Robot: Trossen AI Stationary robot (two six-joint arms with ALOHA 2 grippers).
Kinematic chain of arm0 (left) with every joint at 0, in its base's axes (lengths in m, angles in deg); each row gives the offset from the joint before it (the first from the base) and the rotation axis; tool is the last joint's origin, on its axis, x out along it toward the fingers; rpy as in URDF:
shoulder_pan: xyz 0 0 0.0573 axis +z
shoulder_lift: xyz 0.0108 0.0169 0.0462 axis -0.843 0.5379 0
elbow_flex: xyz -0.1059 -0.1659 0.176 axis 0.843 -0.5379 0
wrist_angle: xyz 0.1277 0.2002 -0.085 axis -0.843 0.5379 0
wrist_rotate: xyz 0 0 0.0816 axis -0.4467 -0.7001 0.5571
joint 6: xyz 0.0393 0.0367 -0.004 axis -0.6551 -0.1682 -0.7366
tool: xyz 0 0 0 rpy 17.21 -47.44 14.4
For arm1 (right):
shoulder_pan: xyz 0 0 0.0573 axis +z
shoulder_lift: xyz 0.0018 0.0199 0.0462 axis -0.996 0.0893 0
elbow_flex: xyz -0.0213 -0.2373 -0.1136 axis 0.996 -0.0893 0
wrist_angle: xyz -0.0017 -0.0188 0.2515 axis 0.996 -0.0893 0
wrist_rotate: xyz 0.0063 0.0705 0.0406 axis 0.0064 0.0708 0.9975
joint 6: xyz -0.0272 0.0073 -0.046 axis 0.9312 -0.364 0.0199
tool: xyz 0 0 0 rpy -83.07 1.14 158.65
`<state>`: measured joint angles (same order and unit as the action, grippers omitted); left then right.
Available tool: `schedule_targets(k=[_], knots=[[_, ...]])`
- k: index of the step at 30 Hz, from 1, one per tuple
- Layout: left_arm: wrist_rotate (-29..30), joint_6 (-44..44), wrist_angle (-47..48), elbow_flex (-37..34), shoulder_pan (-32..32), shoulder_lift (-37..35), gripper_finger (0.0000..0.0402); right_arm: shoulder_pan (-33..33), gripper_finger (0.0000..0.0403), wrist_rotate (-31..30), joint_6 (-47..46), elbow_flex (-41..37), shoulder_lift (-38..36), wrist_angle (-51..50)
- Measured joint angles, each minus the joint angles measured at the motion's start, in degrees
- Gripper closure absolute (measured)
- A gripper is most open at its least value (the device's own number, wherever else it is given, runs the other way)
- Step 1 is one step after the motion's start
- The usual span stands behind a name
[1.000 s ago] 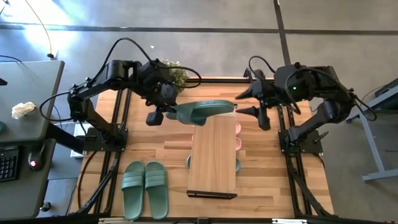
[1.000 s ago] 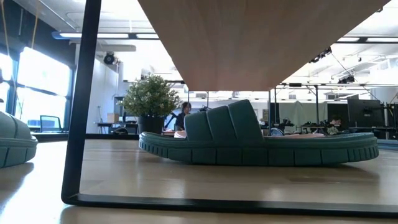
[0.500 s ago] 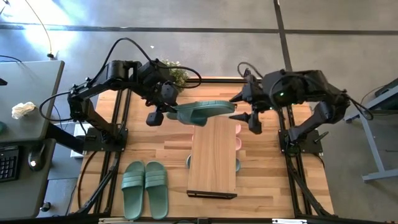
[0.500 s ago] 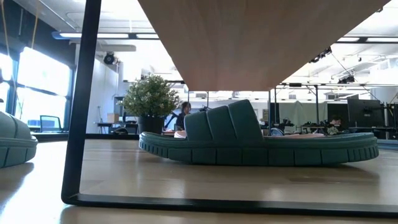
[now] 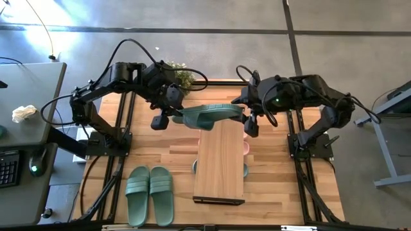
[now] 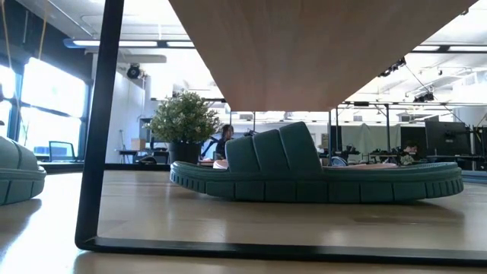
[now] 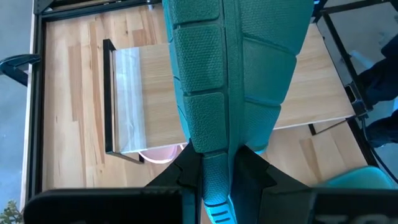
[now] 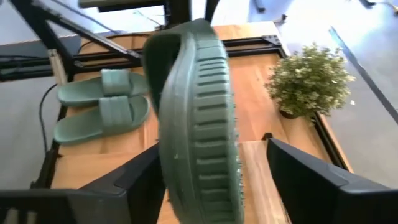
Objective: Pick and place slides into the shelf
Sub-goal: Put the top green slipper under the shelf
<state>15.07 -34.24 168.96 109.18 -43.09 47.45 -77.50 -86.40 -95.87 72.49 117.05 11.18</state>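
Your left gripper [image 5: 172, 116] clamps the green slide [image 5: 209, 114]; its heel sits between your right gripper's [image 5: 248, 113] open jaws.

You get the whole table [image 5: 160, 151] from straight overhead. The low camera sits at tabletop height under the shelf [image 6: 319, 46]. Both wrist cameras look closely at one green slide [image 7: 230, 81].

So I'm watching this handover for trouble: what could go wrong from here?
1. The left gripper pinches only one end of the green slide, which sticks out in the air, so it could sag or twist loose.
2. The right gripper is open around the slide's far end; closing off-center could knock it free.
3. A dropped slide could land on the shelf top or the pink slides.
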Motion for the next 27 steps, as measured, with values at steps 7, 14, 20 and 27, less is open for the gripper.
schedule_targets(k=[7, 14, 20, 27], knots=[[0.0, -0.5, 0.0, 0.0, 0.0, 0.0, 0.0349, -0.2, 0.0252, -0.8, -1.6, 0.0, 0.0, 0.0], [0.0, -2.8, 0.0, 0.0, 0.0, 0.0, 0.0290, -0.3, 0.0367, -4.8, -1.9, 0.0, 0.0, -1.3], [1.5, -4.4, -0.1, 0.0, 0.0, -0.6, 0.0260, -0.2, 0.0367, -11.9, -6.7, -0.1, -0.5, -8.9], [3.8, -5.6, 0.1, 0.0, 0.0, -2.1, 0.0253, -0.3, 0.0367, -12.5, -15.4, -0.1, -4.9, -13.9]])
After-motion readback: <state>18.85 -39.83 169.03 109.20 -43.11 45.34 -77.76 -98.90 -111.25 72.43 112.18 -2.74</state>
